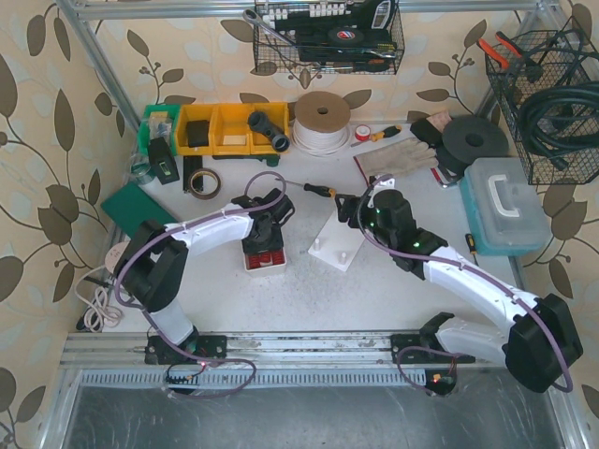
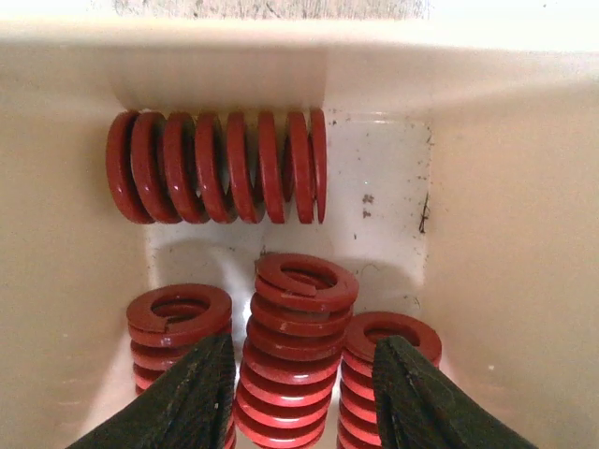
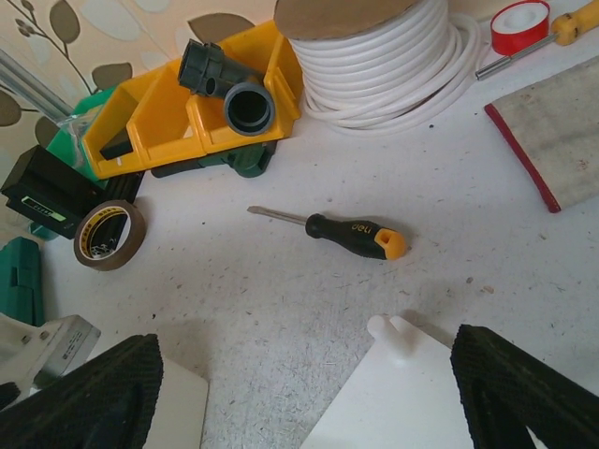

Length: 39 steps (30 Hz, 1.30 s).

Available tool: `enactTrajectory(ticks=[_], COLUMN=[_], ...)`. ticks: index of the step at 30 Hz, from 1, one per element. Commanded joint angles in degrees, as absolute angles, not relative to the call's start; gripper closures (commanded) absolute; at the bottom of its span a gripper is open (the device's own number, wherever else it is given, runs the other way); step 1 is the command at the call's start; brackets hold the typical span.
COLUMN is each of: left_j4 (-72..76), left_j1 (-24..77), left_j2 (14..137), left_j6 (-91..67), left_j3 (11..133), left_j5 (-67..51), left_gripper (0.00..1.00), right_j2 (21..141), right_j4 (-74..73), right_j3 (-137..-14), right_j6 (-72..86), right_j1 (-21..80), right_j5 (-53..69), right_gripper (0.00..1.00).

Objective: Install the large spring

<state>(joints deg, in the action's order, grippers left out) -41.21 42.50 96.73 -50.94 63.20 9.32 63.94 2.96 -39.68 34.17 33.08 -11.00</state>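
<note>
Left wrist, DESK: Where is the large spring [image 2: 295,323]?
PHOTOG: Upright in the white bin [image 2: 505,234], between two neighbouring springs [image 2: 178,313]. A fourth spring [image 2: 215,168] lies on its side behind. The left end effector [image 2: 304,374] straddles it, fingers parted, not clamped.
DESK: And the right?
PHOTOG: The right end effector [image 3: 309,393] is spread wide and holds nothing, above the worktop [image 3: 281,281] and a white pegged plate [image 3: 402,402].
</note>
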Motion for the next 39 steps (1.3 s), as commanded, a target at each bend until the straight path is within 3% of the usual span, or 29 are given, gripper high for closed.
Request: enactTrajectory(ticks=[1, 5, 24, 32, 37, 39], left_j4=[-39.07, -37.55, -39.92, -40.68, -43.95, -45.75], left_j1=[43.00, 42.98, 42.98, 42.98, 42.89, 42.89], left_j2=[98.27, 99.57, 103.72, 103.79, 104.31, 103.46], left_j6=[-49.24, -48.18, -47.69, -47.06, -45.98, -45.48], left_j3=[63.86, 63.29, 65.04, 65.43, 68.62, 70.39], left_j5=[11.01, 10.60, 12.05, 12.68, 12.98, 13.60], left_gripper=[0.55, 0.60, 0.62, 0.74, 0.96, 1.00], right_j2=[64.35, 64.94, 67.62, 68.40, 68.29, 68.29], right_j4=[4.75, 5.18, 5.36, 5.38, 5.68, 6.42], right_j3=[-38.95, -38.96, -40.16, -40.65, -40.62, -40.48], right_j6=[33.68, 33.92, 33.05, 33.02, 33.14, 33.13], right_j1=[32.87, 32.87, 32.88, 32.87, 32.87, 32.87], right_j5=[-9.79, -9.88, -9.57, -9.36, -8.81, -7.85], right_gripper=[0.16, 0.17, 0.17, 0.16, 0.13, 0.13])
